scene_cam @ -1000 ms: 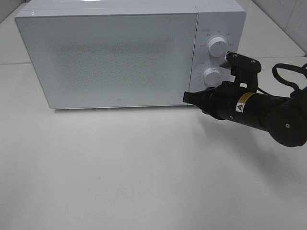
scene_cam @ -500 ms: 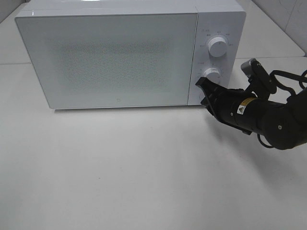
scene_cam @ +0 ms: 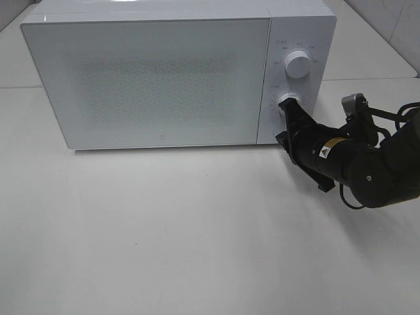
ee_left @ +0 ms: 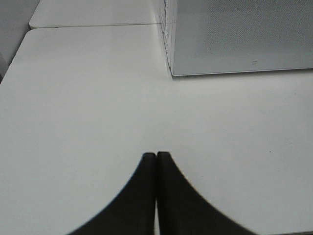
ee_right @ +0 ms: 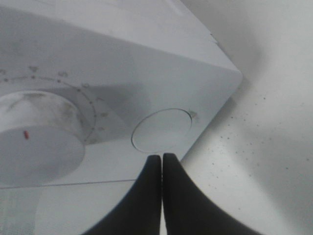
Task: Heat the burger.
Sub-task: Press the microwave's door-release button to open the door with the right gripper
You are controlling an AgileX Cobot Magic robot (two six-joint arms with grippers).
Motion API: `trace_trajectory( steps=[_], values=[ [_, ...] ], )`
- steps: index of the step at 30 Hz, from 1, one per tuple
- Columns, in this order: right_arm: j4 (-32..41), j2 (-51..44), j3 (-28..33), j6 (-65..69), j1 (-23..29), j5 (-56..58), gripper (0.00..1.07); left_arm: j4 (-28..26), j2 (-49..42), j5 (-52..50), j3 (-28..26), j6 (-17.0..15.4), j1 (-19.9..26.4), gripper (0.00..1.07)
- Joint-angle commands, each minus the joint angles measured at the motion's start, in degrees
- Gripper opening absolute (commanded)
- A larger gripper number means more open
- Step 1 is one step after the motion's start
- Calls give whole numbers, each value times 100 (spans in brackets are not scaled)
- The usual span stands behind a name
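Burger out of sight, perhaps behind the shut door (scene_cam: pixel 157 79) of the microwave (scene_cam: pixel 184 8), the clenched, empty right gripper (ee_right: pixel 161 157) noses at the round button (ee_right: pixel 161 129) beside that microwave's lower dial (ee_right: pixel 39 142), seemingly a door release needing a straight push; left gripper (ee_left: pixel 156 155) clenched, idle.

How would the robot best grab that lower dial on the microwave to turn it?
Pinch the lower dial across its round side wall, coming straight at the front panel. It stands proud as a short cylinder, so opened jaws could straddle it; the right gripper is shut now.
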Motion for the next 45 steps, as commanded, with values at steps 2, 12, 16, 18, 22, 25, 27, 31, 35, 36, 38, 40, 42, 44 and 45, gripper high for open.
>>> trace_trajectory(
  steps=[2, 12, 16, 18, 22, 25, 27, 31, 35, 36, 38, 40, 42, 44, 45],
  values=[
    [-11, 57, -212, 40, 0, -52, 0, 6, -115, -92, 23, -34, 6, 0],
    [321, 206, -493, 97, -6, -212, 0, 6, -115, -92, 23, -34, 6, 0],
    [567, 206, -516, 97, -6, -481, 0, 6, -115, -92, 23, -34, 6, 0],
    [579, 206, -561, 92, -6, -561, 0, 6, -115, -92, 23, -34, 6, 0],
    [579, 218, -693, 92, -6, -584, 0, 6, -115, -92, 23, -34, 6, 0],
    [636, 218, -882, 57, -6, -584, 0, 6, -115, -92, 23, -34, 6, 0],
    [682, 218, -922, 29, -6, -602, 0, 6, -115, -92, 23, -34, 6, 0],
    [859, 218, -1163, -17, -6, -607, 0, 6, -115, -92, 23, -34, 6, 0],
    [871, 218, -1329, -17, -6, -607, 0, 6, -115, -92, 23, -34, 6, 0],
    [871, 218, -1415, -17, -6, -607, 0, 11, -115, -92, 23, -34, 6, 0],
    [877, 218, -1495, -34, -6, -607, 0, 11, -115, -92, 23, -34, 6, 0],
    [888, 218, -1558, -143, -6, -607, 0, 11, -115, -92, 23, -34, 6, 0],
    [894, 218, -1558, -143, -6, -607, 0, 11, -115, -92, 23, -34, 6, 0],
    [945, 218, -1558, -143, -6, -579, 0, 11, -115, -92, 23, -34, 6, 0],
    [1014, 218, -1553, -143, -6, -521, 0, 11, -115, -92, 23, -34, 6, 0]
  ],
)
